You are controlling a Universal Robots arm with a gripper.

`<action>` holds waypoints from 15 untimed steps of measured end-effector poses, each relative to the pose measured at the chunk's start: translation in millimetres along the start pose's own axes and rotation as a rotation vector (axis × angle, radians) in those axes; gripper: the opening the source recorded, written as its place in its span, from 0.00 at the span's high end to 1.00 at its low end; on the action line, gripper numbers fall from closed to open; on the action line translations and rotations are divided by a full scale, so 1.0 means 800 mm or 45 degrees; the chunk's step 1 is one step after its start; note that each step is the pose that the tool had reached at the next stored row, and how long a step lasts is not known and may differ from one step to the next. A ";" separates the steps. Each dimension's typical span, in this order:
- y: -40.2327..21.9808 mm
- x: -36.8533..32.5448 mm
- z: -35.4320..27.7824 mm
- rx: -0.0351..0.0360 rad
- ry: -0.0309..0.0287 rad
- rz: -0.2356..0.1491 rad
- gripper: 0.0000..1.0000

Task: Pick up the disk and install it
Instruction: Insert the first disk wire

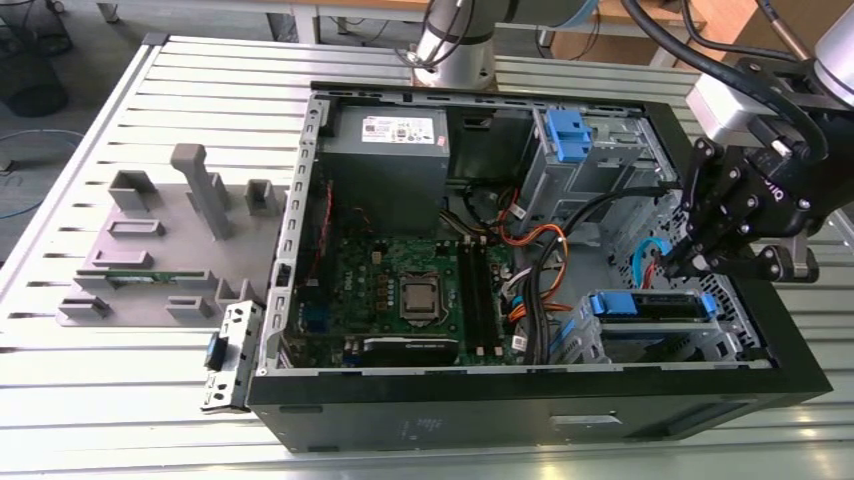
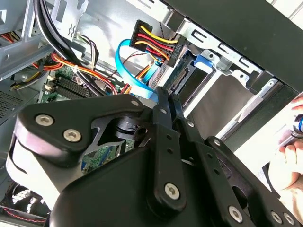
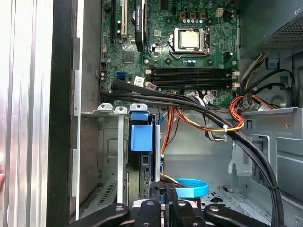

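An open computer case lay on its side on a slatted metal counter. Inside were a green motherboard, a grey power supply and bundles of coloured cables.

The black end effector hung inside the case at the exterior view's right, just above the lower drive cage. In the second wrist view its fingers were closed on a cable connector.

The disk sat in that cage, blue frame outward, apparently already slid into place. In the second wrist view a power plug and a flat blue data cable lay at its connector edge; whether they were fully seated could not be told.

The disk looked rigid, fairly heavy for its size, smooth-sided and sensitive to knocks. The blue frame at its edges seemed the safest place to take hold, away from label and connectors.

A person's hand showed outside the case.
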State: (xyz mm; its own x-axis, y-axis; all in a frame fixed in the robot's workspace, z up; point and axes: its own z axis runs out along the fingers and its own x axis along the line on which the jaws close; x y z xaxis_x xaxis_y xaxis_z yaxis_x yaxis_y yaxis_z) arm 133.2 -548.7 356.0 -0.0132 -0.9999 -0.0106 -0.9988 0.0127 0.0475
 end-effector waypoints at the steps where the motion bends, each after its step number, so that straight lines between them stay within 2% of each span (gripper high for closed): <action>1: 0.0000 0.0004 -0.0001 -0.0001 0.0002 0.000 0.84; 7: 0.0009 0.0044 0.0013 0.0032 -0.0013 -0.002 0.84; 15: 0.0038 0.0099 0.0051 0.0225 -0.0010 -0.027 0.84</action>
State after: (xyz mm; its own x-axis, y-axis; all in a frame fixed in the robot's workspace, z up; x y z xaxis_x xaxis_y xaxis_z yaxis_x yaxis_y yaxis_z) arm 129.8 -556.5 352.0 0.0081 -0.9999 -0.0122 -0.9995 -0.0085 0.0297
